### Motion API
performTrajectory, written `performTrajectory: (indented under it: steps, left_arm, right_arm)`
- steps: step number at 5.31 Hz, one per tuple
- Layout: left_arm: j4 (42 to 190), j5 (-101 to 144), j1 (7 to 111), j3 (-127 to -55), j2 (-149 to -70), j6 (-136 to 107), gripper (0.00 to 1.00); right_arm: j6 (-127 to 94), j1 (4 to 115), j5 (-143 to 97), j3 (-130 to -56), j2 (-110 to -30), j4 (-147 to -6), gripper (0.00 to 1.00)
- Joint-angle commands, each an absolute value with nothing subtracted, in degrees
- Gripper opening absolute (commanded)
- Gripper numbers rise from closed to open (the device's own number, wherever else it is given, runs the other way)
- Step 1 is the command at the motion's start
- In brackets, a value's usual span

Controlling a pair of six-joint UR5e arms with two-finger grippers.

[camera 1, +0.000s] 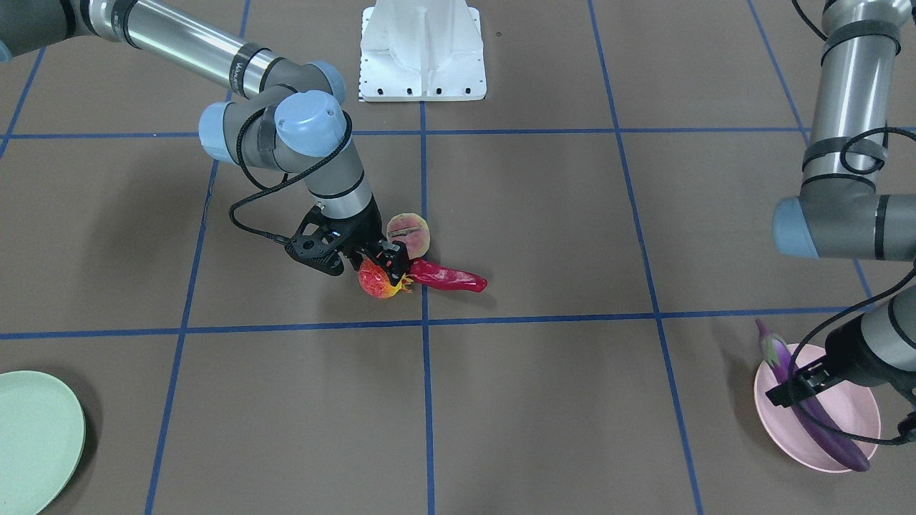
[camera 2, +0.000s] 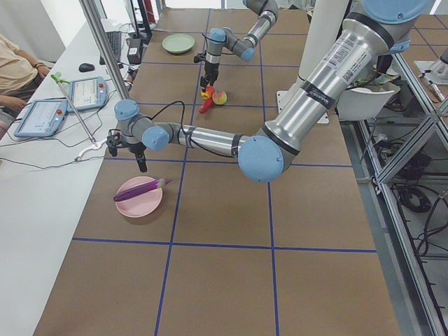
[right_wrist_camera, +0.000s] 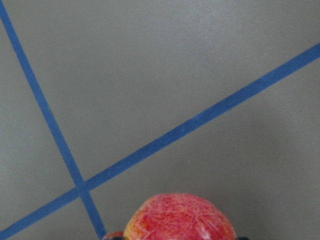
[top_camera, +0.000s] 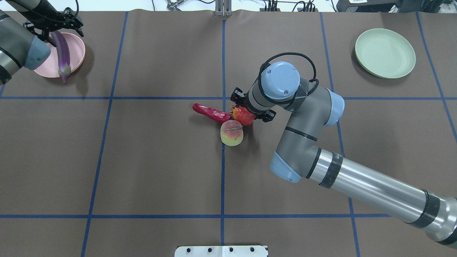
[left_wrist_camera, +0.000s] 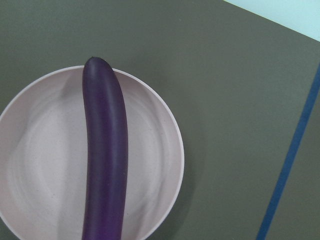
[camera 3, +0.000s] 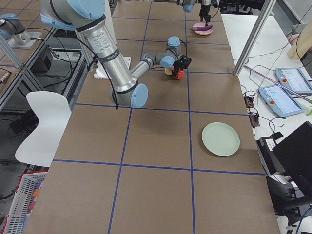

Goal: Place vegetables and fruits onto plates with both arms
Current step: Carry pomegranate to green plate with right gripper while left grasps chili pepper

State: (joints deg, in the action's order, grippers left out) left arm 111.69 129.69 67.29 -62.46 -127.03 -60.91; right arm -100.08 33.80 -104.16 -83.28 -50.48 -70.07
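Observation:
At the table's middle my right gripper (camera 1: 384,270) stands over the red-orange pomegranate (camera 1: 373,285) (right_wrist_camera: 180,217), its fingers still closing around the fruit. The pomegranate rests on the table. The pink-and-cream peach (top_camera: 231,132) and the red chili pepper (top_camera: 210,111) lie touching it. The purple eggplant (left_wrist_camera: 105,150) lies across the pink plate (top_camera: 76,50), its green cap hanging over the rim. My left gripper (camera 1: 798,383) hovers open just above it, holding nothing. The mint green plate (top_camera: 385,53) sits bare at the far corner on my right.
Blue tape lines divide the brown table into squares. The white robot base (camera 1: 422,54) stands at the robot's edge of the table. A side bench with tablets (camera 2: 42,115) and a seated person runs along the far edge. A white chair (camera 3: 41,126) stands off the table.

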Motion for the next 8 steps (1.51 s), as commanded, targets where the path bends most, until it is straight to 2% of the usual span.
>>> performTrajectory:
  steps: [1, 2, 3, 6, 7, 8]
  left_arm:
    - [111.8, 130.78, 61.74, -70.09, -127.35, -76.19, 1.0]
    - [111.71, 130.26, 57.44, -73.96, -128.57, -89.6, 1.0]
    - [111.53, 129.73, 54.96, -74.61, -131.02, -98.26, 1.0]
    - [110.3, 120.95, 42.4, -73.83, -139.29, -121.59, 1.0]
    - [110.22, 116.15, 39.84, -72.17, -141.31, -123.9, 1.0]
    - [110.3, 115.84, 38.51, -70.24, -141.68, -125.75, 1.0]
  right_arm:
    - [-98.54, 38.19, -104.85, -83.67, -50.36, -70.22, 0.0]
    - [-92.61, 45.02, -108.25, -82.54, -51.49, -70.31, 0.0]
    - [-83.85, 51.7, -111.76, -78.7, -52.03, -70.31, 0.0]
    - [-61.66, 66.32, -109.54, -62.99, -52.12, -69.7, 0.0]
    - [-61.35, 66.79, -106.12, -58.58, -52.21, -66.65, 0.0]
    - [-61.26, 66.71, -105.91, -57.67, -55.69, -63.23, 0.0]
